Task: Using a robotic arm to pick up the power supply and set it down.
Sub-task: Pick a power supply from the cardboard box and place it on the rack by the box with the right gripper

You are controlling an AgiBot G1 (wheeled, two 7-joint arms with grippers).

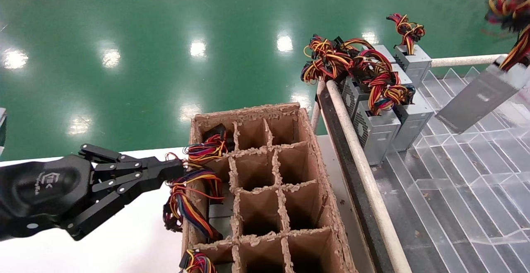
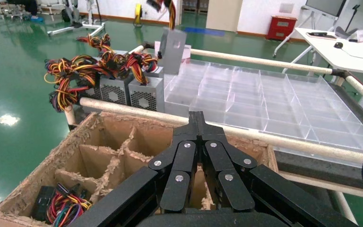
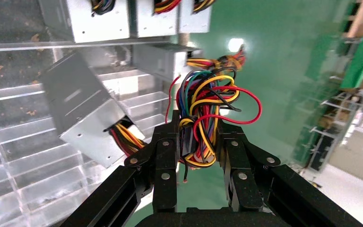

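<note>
My right gripper (image 3: 196, 125) is shut on the red, yellow and black wire bundle (image 3: 208, 104) of a grey power supply (image 3: 82, 113). The metal box hangs tilted from its wires above the clear tray, at the head view's upper right (image 1: 480, 99), with the bundle (image 1: 505, 6) above it. The left wrist view shows the same box (image 2: 172, 49) hanging beyond the standing units. My left gripper (image 1: 178, 169) is shut with nothing between its fingers. It hovers at the near left side of the cardboard grid box, close to wires that spill out of it. The left wrist view shows its tips (image 2: 197, 116) pressed together.
Several other power supplies (image 1: 372, 128) stand in a row at the clear tray's (image 1: 463, 173) far left corner. A white rail (image 1: 364, 169) separates the tray from the cardboard grid box (image 1: 256, 148). That box holds more units with wires (image 1: 194, 190) in its left cells.
</note>
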